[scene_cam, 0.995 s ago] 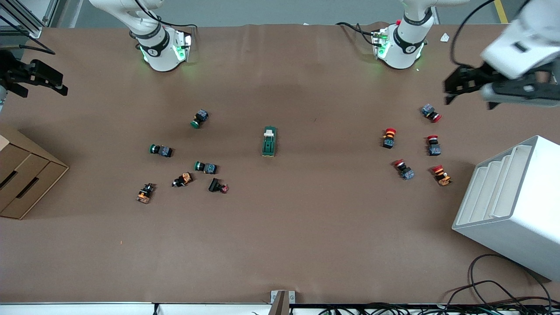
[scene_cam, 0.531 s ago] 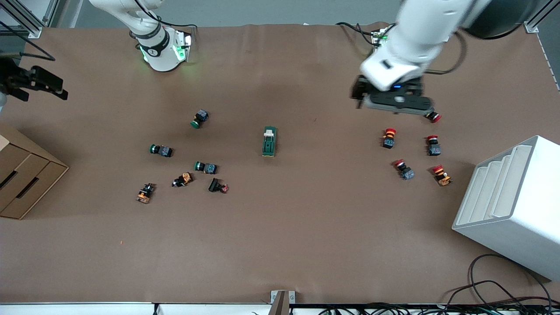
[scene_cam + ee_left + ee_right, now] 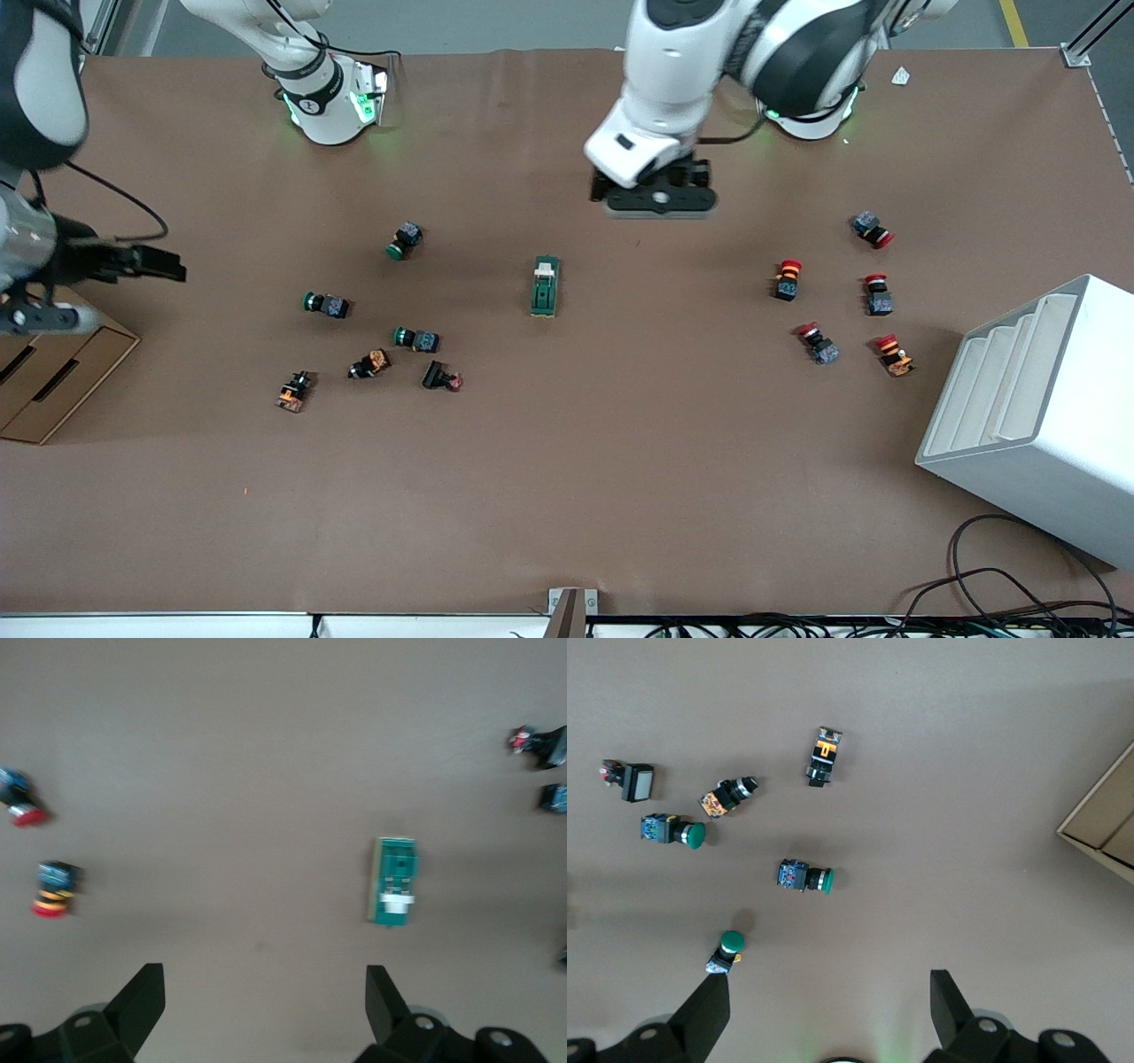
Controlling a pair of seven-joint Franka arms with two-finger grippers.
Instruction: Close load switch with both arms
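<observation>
Mid-table: load switch [image 3: 545, 286], small rigid plastic, prob light, may skid; pinch long sides. Left gripper [image 3: 263, 1005] spread, near it; right gripper [image 3: 828, 1005] spread, over green buttons [image 3: 804, 876]

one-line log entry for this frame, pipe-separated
phase: approach | load switch: on table, untouched | left gripper: open, over table near switch | right gripper: open, over the green push buttons at right arm's end

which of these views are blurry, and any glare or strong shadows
Left wrist view: softly smeared, the load switch and red push buttons have fuzzy edges. Right wrist view: sharper, the green push buttons are crisp with faint soft shadows. Front view: even light and no glare on the table, green glow at the arm bases, and the left gripper looks slightly smeared.
</observation>
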